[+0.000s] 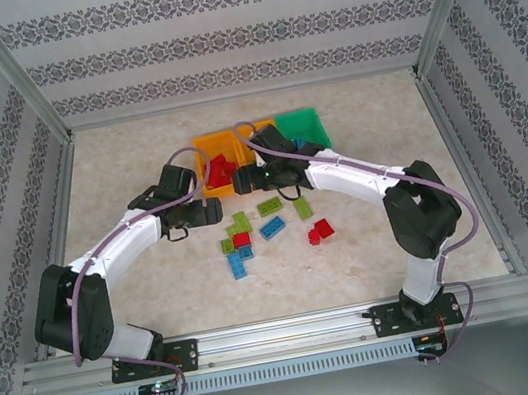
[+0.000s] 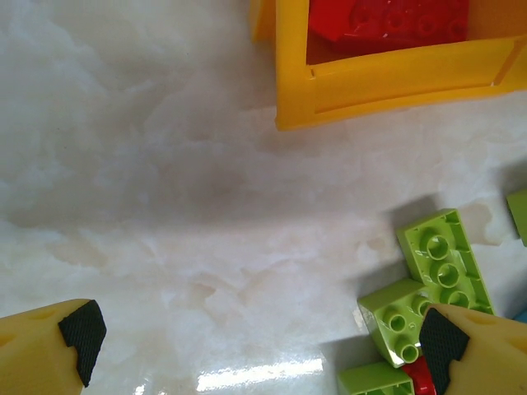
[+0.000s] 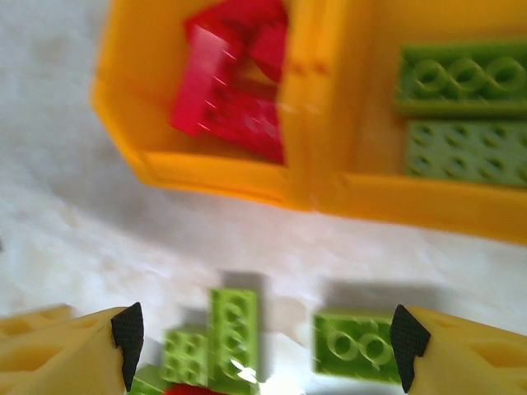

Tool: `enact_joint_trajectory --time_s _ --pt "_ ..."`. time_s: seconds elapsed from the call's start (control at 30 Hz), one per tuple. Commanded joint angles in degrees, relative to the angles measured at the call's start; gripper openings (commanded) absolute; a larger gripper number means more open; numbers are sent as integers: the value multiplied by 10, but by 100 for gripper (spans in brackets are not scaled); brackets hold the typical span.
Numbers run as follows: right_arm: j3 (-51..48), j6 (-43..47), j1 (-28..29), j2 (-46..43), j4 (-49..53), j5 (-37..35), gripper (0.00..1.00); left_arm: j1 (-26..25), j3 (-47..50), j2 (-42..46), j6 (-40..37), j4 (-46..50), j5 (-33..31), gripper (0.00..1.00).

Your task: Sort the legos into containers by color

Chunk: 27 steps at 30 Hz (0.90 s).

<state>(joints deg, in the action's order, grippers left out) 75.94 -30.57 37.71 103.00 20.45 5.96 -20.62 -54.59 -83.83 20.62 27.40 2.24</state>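
The small studded plastic lego bricks, red, blue and lime green, are partly binned and partly loose. The loose ones lie scattered on the pale marbled bench just in front of the bins, between the two arms. Two lime green bricks lie nearest the bins, with a blue one just below them. A red pair lies to the right, and a mixed cluster of green, red and blue to the left.

Three open-top plastic bins stand close together in a row at the far middle of the bench. The left orange-yellow bin holds red bricks. The middle orange-yellow bin holds flat lime green bricks. The green bin stands at the right end, with a bit of blue showing inside it.

The right tool hovers just in front of the two orange-yellow bins. Its yellow fingers with black pads are spread wide and hold nothing. Three loose lime green bricks lie on the bench below the gap, in a blurred view.

The left tool hangs low over the bench, in front of the left bin's corner, spread to its widest and empty. The pad at the right of its wrist view overlaps a knot of lime green bricks; whether it touches them I cannot tell.

Patterned wallpaper panels in a metal frame enclose the bench.
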Motion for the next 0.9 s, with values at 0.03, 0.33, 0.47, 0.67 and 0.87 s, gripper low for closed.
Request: enact_joint_trajectory --time_s 0.03,0.33,0.47,0.67,0.87 --pt "-38 43 7 -3 35 -34 82 -5 3 2 10 -16 -17 100" --pt "-14 78 25 52 75 -52 88 -5 8 0 16 -17 -14 100" --pt "12 74 26 85 99 -65 88 -5 8 0 14 -15 -16 100" --pt "27 75 25 105 103 -75 84 -4 9 1 13 -12 -19 100" --pt "27 65 22 113 108 -86 81 -5 11 1 14 -13 -19 100"
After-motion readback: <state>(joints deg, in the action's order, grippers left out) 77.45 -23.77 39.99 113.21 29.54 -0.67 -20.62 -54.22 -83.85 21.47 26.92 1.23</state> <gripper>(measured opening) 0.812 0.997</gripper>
